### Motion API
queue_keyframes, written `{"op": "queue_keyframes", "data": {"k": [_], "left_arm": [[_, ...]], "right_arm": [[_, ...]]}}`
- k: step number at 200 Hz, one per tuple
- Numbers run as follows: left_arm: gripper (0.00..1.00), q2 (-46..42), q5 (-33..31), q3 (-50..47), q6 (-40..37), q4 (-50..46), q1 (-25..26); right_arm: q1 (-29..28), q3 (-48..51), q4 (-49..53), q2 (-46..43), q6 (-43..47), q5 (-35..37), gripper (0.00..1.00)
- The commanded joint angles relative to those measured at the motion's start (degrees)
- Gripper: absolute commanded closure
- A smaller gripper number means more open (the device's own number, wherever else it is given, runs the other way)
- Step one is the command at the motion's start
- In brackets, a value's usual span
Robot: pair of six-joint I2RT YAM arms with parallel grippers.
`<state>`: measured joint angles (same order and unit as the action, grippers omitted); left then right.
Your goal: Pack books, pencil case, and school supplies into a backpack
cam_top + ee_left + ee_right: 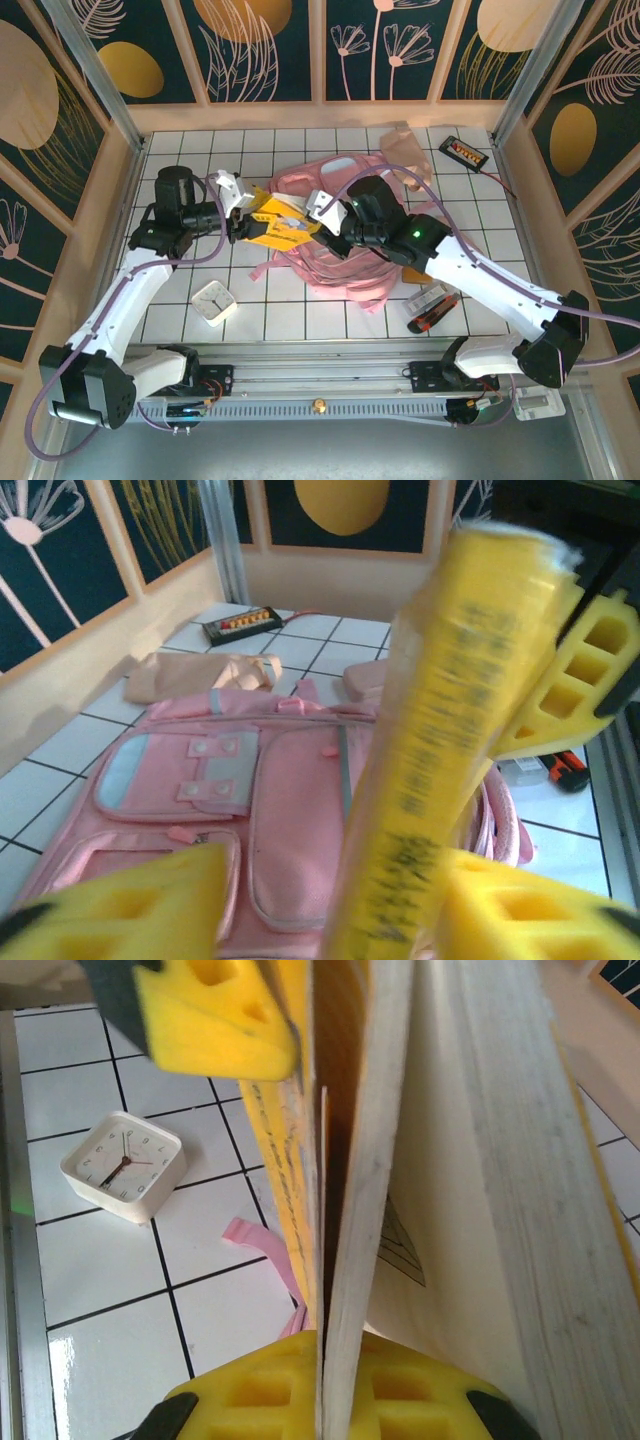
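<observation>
**Booklet Held Over Backpack**

We found the right gripper clamped on the yellow booklet, raised over the pink backpack. The left gripper straddled its other end, jaws partly open, one pad clear.

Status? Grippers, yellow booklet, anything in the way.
Right gripper shut on yellow booklet, above backpack. Left gripper straddles booklet, gap one side. Backpack lies front up beneath.
</observation>
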<state>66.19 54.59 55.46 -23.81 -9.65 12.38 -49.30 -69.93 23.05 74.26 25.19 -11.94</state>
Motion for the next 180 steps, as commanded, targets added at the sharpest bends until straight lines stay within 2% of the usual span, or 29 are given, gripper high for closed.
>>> {"op": "queue_keyframes", "data": {"k": [1, 8, 24, 32, 41, 46, 53, 63, 76, 81, 90, 105, 117, 161, 180], "left_arm": [[0.88, 0.22, 0.35, 1.30, -1.23, -0.35, 0.01], [1.00, 0.00, 0.35, 0.87, -0.50, 0.67, 0.01], [1.00, -0.57, 0.49, 0.54, 1.83, 3.48, -0.04], [1.00, -0.63, 0.91, -0.92, 3.98, 5.32, -0.03], [1.00, -0.35, 1.69, -0.85, 6.79, 7.11, 0.01], [1.00, -0.10, 2.06, -0.65, 8.66, 8.18, -0.04], [1.00, 0.36, 1.96, -0.30, 12.79, 9.93, 0.00], [1.00, 1.38, 0.74, -0.07, 20.19, 12.53, 0.00], [1.00, 3.49, -1.66, 3.77, 31.66, 14.37, -0.06], [1.00, 4.24, -0.84, 4.87, 35.42, 14.91, -0.01], [1.00, 5.86, 0.54, 5.94, 42.25, 16.74, 0.01], [1.00, 6.80, 2.35, 5.10, 53.83, 22.23, 0.00], [1.00, 5.45, 2.19, 1.51, 62.41, 29.40, 0.00], [1.00, 3.03, 4.30, -4.76, 80.30, 37.71, -0.01], [1.00, 2.57, 4.85, -5.76, 83.83, 39.53, 0.01]], "right_arm": [[1.28, 0.28, -6.25, -1.39, 0.19, -2.76, 1.00], [1.79, 0.40, -6.71, -1.35, -0.34, -3.26, 1.00], [3.08, 0.61, -8.16, -1.49, -3.22, -3.32, 0.99], [4.39, 0.35, -8.99, -1.56, -5.74, -3.26, 0.80], [6.64, -0.12, -9.49, -1.64, -9.56, -4.32, 0.46], [8.57, -0.35, -9.82, -1.80, -12.82, -4.99, 0.23], [10.35, -0.53, -9.96, -2.09, -15.91, -5.29, 0.12], [13.70, -0.44, -9.84, -3.09, -19.98, -7.51, 0.03], [17.03, 1.20, -10.59, -5.14, -24.29, -9.62, 0.01], [17.60, 2.33, -11.13, -6.04, -26.17, -11.01, 0.01], [22.04, 4.67, -12.65, -7.87, -29.91, -15.83, 0.01], [24.84, 8.74, -15.31, -9.62, -35.29, -22.82, 0.01], [24.92, 11.25, -16.81, -10.24, -37.74, -26.81, 0.01], [24.57, 16.12, -26.51, -9.23, -45.06, -34.33, 0.01], [23.48, 15.51, -30.10, -6.73, -47.05, -35.87, 0.01]]}}
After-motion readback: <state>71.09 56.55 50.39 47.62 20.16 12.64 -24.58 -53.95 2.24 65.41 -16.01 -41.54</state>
